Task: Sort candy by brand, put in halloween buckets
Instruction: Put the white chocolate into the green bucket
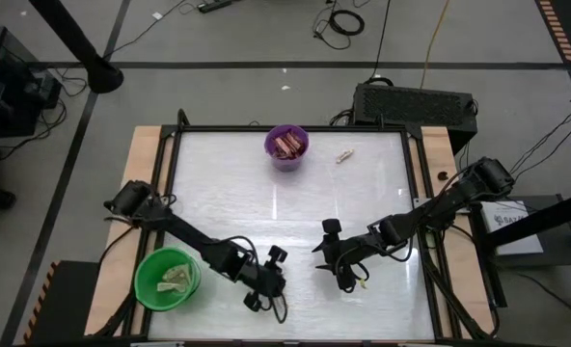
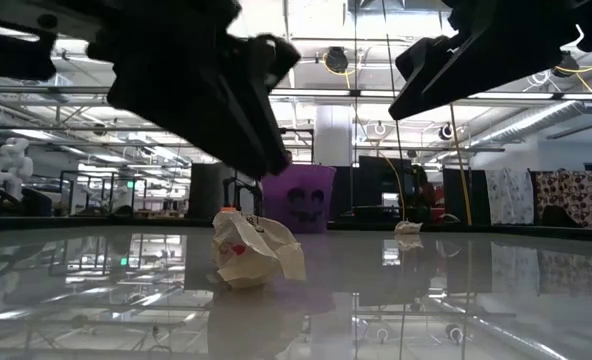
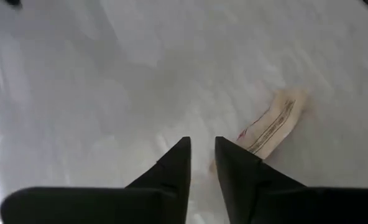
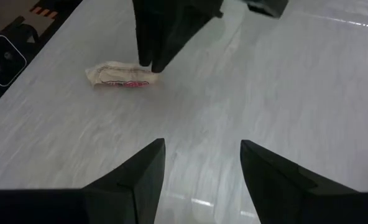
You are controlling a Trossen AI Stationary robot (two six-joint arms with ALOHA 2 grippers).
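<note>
One cream-tan twisted candy (image 3: 272, 124) (image 4: 122, 76) (image 2: 254, 250) lies flat on the white table near its near edge. My left gripper (image 3: 202, 142) (image 1: 266, 281) hovers just above that piece, its fingers a narrow gap apart and empty. My right gripper (image 4: 202, 146) (image 1: 324, 255) is half open over bare table, a little to the right and facing the left one. A second cream candy (image 1: 344, 154) (image 2: 408, 230) lies near the far edge. The purple bucket (image 1: 286, 166) (image 2: 301, 200) holds brown bars (image 1: 286, 145). The green bucket (image 1: 141, 280) holds cream pieces (image 1: 175, 280).
The purple bucket stands at the table's far middle and the green one at the near left corner beside my left arm. Wooden rails (image 1: 146, 154) frame the table, and a black box (image 1: 416, 101) sits behind the far right corner. Bare tabletop lies across the middle.
</note>
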